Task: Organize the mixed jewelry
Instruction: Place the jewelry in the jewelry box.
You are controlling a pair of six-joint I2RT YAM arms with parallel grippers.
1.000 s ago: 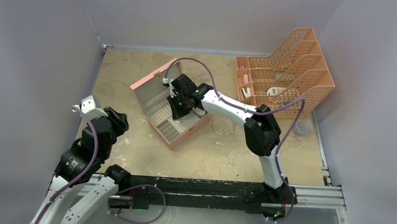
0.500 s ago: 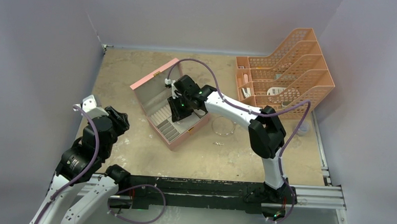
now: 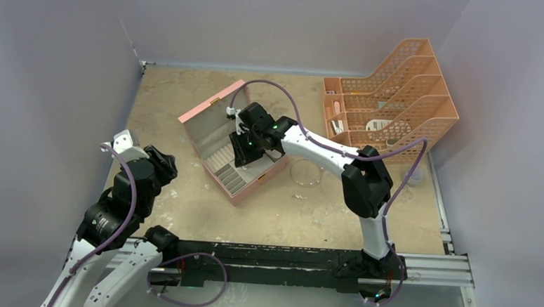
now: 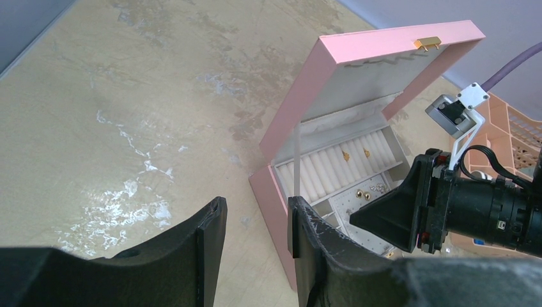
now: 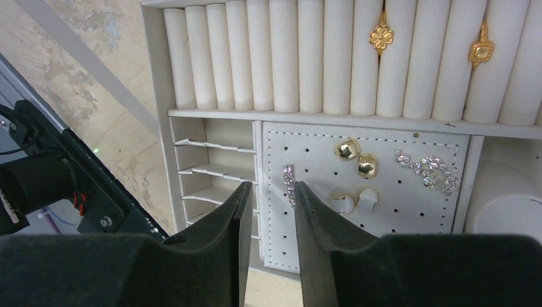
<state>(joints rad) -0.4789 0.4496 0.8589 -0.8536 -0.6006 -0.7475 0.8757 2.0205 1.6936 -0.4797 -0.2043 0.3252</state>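
Jewelry (image 5: 358,165) partly in pink jewelry box (image 3: 202,115), partly loose on tabletop (image 3: 174,92). Far left: left gripper (image 4: 255,214) above tabletop, well apart from box, jaws narrowly parted, empty. Centre: box open, lid raised. Right gripper (image 5: 268,192) hovers over its tray, jaws slightly apart, holding nothing. Inside: two gold rings (image 5: 381,36) in roll slots, gold studs (image 5: 348,151) and crystal pieces (image 5: 429,169) on perforated pad. Right of box: wire hoop (image 3: 305,173) flat on tabletop, silvery chain piece (image 3: 299,196) just nearside. Far right: orange mesh rack (image 3: 406,97).
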